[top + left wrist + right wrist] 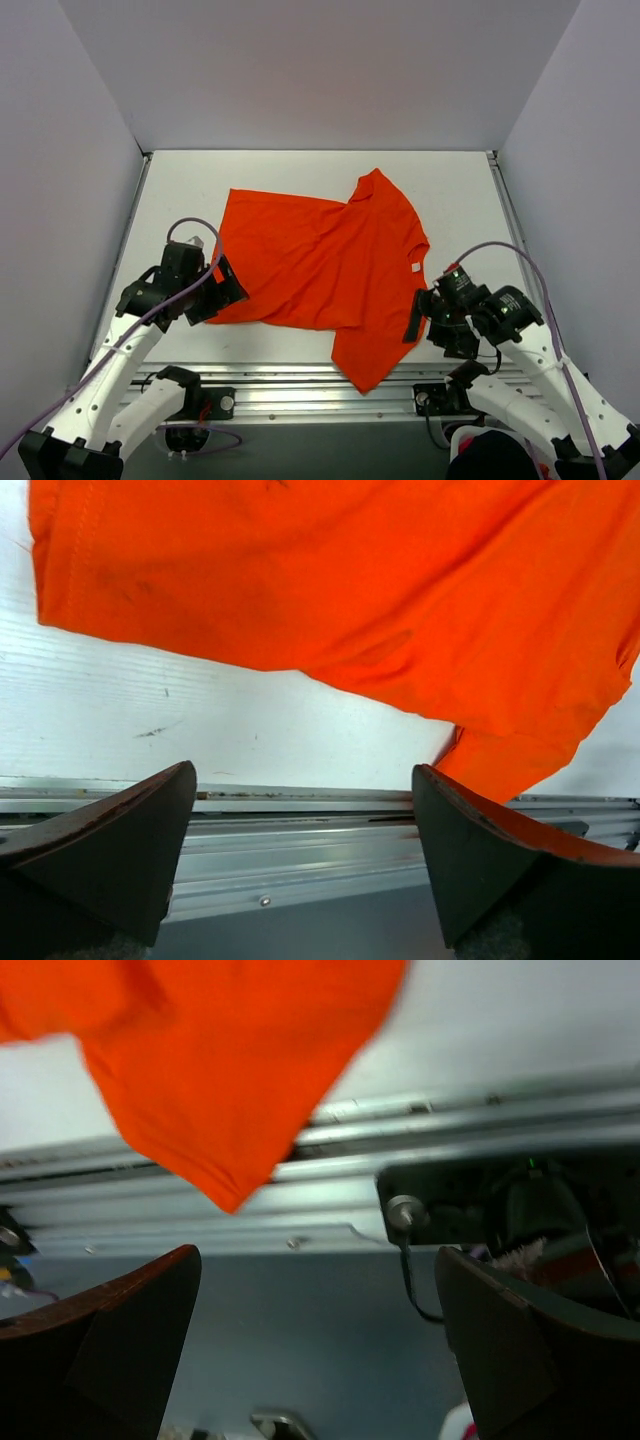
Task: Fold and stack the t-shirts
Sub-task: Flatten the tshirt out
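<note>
T-shirt [320, 260] long axis left-right, neck rightward; left gripper [228, 285], right gripper [413, 318] both spread wide, empty.

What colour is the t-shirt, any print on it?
Plain bright orange-red t-shirt, no print visible; clearest in the top external view.

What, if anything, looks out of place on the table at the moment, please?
The orange t-shirt lies skewed and partly doubled over itself. One of its corners drapes past the near edge of the table onto the metal rail.
</note>
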Motion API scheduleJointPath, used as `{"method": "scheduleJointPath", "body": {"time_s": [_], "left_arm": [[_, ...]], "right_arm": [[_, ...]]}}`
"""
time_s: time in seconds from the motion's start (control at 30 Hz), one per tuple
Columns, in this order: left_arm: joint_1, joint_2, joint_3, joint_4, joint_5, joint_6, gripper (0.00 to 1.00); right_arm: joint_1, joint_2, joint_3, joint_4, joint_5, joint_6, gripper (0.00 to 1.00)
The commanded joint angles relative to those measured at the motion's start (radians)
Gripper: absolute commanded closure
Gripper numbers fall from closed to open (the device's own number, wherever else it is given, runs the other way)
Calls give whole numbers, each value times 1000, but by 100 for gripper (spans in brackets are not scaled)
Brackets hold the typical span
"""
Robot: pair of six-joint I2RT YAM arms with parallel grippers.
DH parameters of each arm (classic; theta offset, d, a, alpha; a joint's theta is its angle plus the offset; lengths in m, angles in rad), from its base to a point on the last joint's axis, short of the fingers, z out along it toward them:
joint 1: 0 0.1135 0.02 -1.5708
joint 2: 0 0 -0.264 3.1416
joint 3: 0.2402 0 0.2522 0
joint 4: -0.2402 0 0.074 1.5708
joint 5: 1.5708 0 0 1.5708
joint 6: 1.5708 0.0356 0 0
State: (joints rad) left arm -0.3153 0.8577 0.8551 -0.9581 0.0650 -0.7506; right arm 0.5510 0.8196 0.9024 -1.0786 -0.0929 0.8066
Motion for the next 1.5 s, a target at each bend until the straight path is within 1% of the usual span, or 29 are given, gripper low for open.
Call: {"method": "scheduleJointPath", "body": {"time_s": [0.0, 0.03, 0.1, 0.17, 0.27, 0.3, 0.43, 0.6, 0.73, 0.83, 0.87, 0.93, 0.97, 1.0, 1.03, 1.07, 1.13, 1.2, 1.23, 1.27, 1.3, 1.33, 1.4, 1.43, 1.47], "left_arm": [[-11, 17, -37, 30, 56, -44, 5], [-14, 23, -51, 38, 70, -49, 5], [-19, 37, -97, 61, 107, -69, 6], [-36, 53, -105, 82, 108, -79, 7], [-53, 61, -102, 108, 93, -87, 7], [-53, 64, -100, 114, 93, -89, 7], [-57, 92, -102, 150, 111, -89, 7], [-67, 122, -97, 189, 104, -89, 8], [-77, 127, -108, 213, 104, -99, 8], [-84, 121, -126, 234, 98, -102, 8], [-84, 115, -137, 246, 98, -104, 8], [-84, 110, -143, 259, 102, -110, 8], [-84, 104, -145, 268, 105, -112, 8], [-87, 100, -145, 274, 110, -115, 8], [-88, 84, -146, 289, 111, -119, 8], [-90, 75, -151, 298, 116, -121, 9], [-96, 57, -151, 308, 124, -128, 9], [-100, 31, -148, 311, 125, -130, 8], [-100, 23, -148, 309, 127, -131, 9], [-102, 11, -145, 305, 121, -131, 9], [-103, 6, -134, 299, 113, -128, 9], [-103, 3, -128, 288, 105, -122, 9], [-105, 9, -111, 280, 91, -115, 9], [-105, 17, -99, 282, 91, -113, 9], [-105, 21, -93, 285, 90, -115, 9]], "right_arm": [[10, -54, -105, -106, -134, 49, 2], [12, -53, -134, -104, -137, 36, 1], [12, -27, -167, -74, -198, -25, 1], [12, -14, -212, -31, -234, -46, 0], [13, 3, -276, 37, -248, -41, 0], [13, 9, -295, 86, -280, -24, 0], [15, 38, -342, 192, -330, 6, 1], [18, 150, -404, 279, -340, -35, 1], [12, 171, -467, 344, -323, -44, 1], [-20, 127, -476, 380, -349, -52, 1], [-34, 71, -461, 388, -394, -63, 1], [-118, 4, -404, 385, -453, -138, 2], [-153, -61, -343, 378, -532, -189, 2], [-254, -98, -321, 370, -597, -213, 2], [-319, -194, -306, 355, -660, -236, 2], [-379, -229, -275, 341, -706, -257, 1], [-395, -246, -276, 329, -728, -248, 2], [-434, -240, -246, 295, -709, -292, 4], [-463, -234, -241, 269, -629, -303, 4], [-470, -179, -231, 232, -519, -320, 5], [-473, -128, -212, 148, -369, -322, 6], [-447, -46, -221, 143, -193, -243, 5], [-444, 34, -243, 149, -134, -189, 5], [-442, 67, -270, 216, -149, -163, 5], [-448, 64, -278, 245, -192, -89, 5]]}}
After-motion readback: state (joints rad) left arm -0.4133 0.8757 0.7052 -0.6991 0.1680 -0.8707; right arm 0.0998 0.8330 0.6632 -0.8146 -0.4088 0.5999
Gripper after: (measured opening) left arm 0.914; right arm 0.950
